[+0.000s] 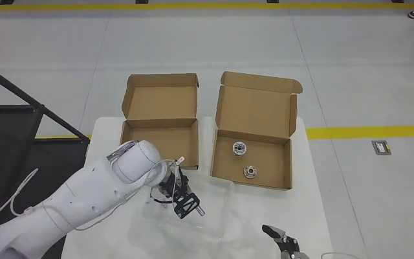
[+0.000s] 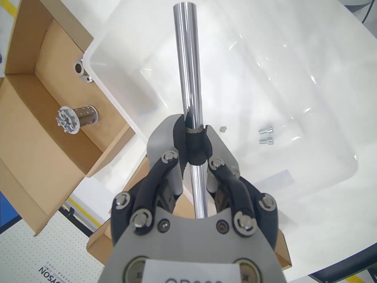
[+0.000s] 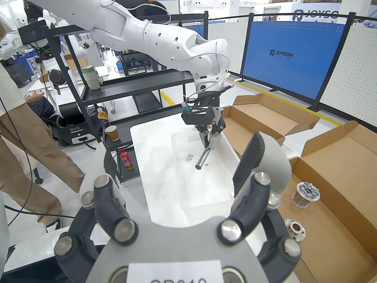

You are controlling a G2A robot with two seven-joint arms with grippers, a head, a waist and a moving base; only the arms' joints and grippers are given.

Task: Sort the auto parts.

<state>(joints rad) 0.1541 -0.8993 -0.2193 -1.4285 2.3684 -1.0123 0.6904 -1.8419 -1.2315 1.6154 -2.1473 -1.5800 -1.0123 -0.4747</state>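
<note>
Your white tabletop [image 1: 304,201] carries two open cardboard boxes along its far edge. The left box [image 1: 160,146] is bare, and the right box [image 1: 272,158] holds metal parts. The clear tray [image 1: 217,194] sits mid-tabletop, toward the near edge. Above it your left claw [image 2: 192,126] is clamped on the steel rod [image 2: 188,60], most of whose length juts past the pads. Your right claw [image 3: 184,160] hangs spread wide at the near edge. The rod looks polished, stiff and probably heavy for its size, so it may swivel or slip; a grip nearer its middle looks safer. A perforated hub [image 2: 77,117] and a flanged collar [image 2: 82,70] lie in the right box, and two small bolts [image 2: 266,135] lie in the tray.
</note>
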